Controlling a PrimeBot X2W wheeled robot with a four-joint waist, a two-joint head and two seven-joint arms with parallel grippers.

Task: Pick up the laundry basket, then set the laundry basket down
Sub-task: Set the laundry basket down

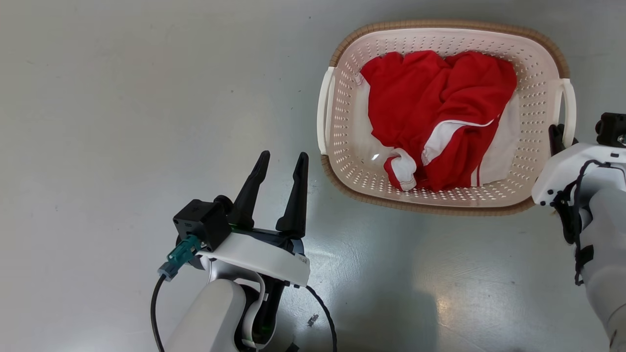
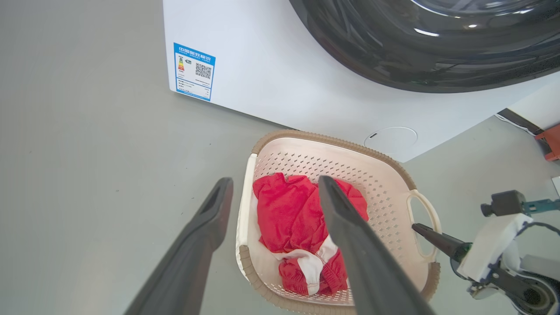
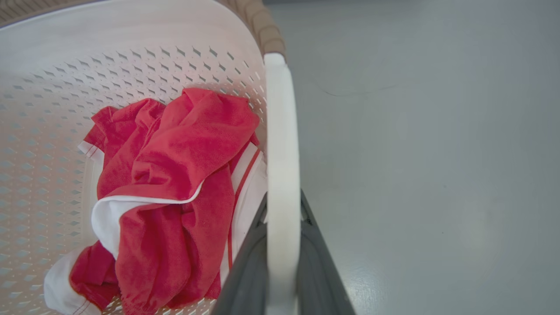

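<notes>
The laundry basket [image 1: 535,98], cream and perforated with a brown woven-look rim, stands on the grey floor holding a red and white garment [image 1: 440,107]. My right gripper [image 3: 283,227] is shut on the basket's white right handle [image 3: 280,131], one finger on each side of it. In the head view that gripper [image 1: 556,139] sits at the basket's right side. My left gripper [image 1: 284,155] is open with nothing between its fingers, just left of the basket's near left corner and below the left handle [image 1: 323,112]. In the left wrist view the basket [image 2: 332,142] lies ahead of the open left gripper [image 2: 275,181].
A white washing machine [image 2: 284,65] with a dark round door [image 2: 437,39] stands right behind the basket. Bare grey floor [image 1: 122,98] spreads to the left of the basket and in front of it. An orange object [image 2: 550,142] and cables lie far right.
</notes>
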